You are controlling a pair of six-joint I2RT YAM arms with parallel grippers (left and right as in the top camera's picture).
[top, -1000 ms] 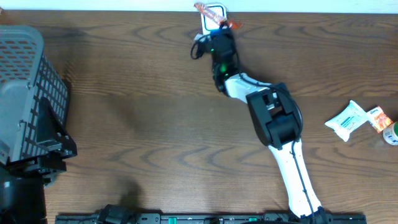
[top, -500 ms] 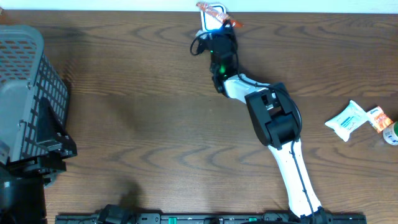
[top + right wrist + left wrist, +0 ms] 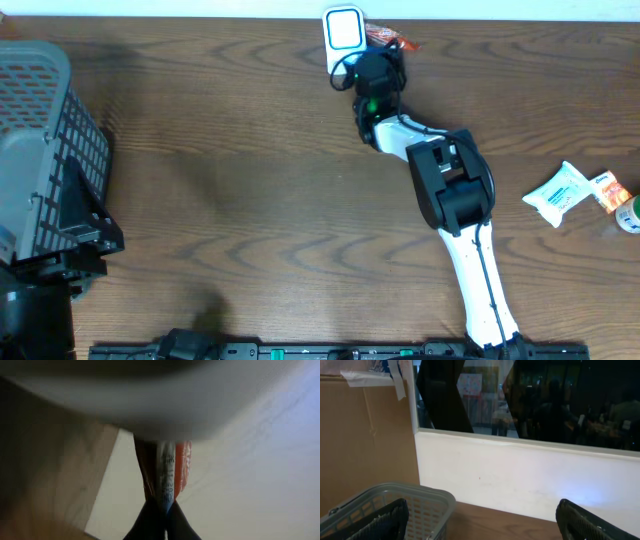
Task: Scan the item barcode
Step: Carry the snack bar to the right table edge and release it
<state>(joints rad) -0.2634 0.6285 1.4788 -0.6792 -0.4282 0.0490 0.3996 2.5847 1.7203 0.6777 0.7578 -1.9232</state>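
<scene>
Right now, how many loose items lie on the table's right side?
3: a white pack, an orange-and-white packet beside it, a round item at the frame edge. More may lie outside view.

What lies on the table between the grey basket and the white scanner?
Nothing. In the overhead view, the wooden table is bare between the basket and the scanner.

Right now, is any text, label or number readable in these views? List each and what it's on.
Nothing reads cleanly.
Orange packet in the right gripper: dark print along its white strip, too blurred to read.
White pack at far right: bluish marks, too small.
Orange-labelled item beside it: too small.
Poster in the left wrist view: blurred.
</scene>
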